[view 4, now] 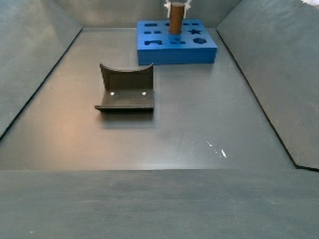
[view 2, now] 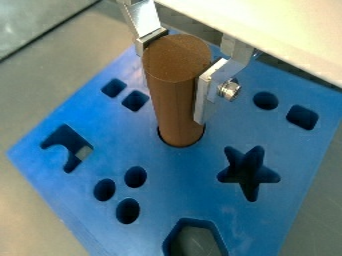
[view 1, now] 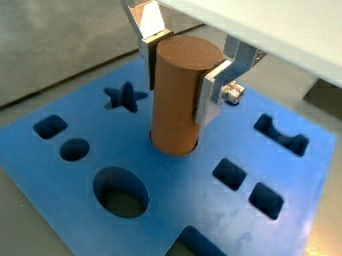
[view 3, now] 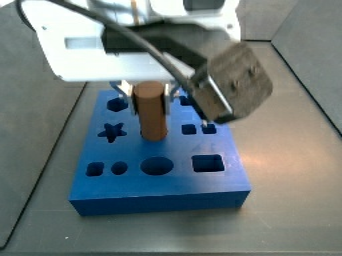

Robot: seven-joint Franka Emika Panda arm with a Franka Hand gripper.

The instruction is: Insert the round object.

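The hand (view 1: 181,68) grips the upright peg (view 1: 179,95), its foot in the board's (view 1: 160,200) round hole; only a side view shows the whole fixture (view 4: 125,90) on the bench (view 4: 187,121)

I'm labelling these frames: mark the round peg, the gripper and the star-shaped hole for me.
round peg (view 1: 178,95), a wrist view, middle of its side.
gripper (view 2: 185,62), a wrist view, midway between the fingertips, on the peg's top.
star-shaped hole (view 2: 246,168), a wrist view, its dark centre in the blue board.

My wrist views look down past my end effector (view 1: 187,75); side views face it, near and far.
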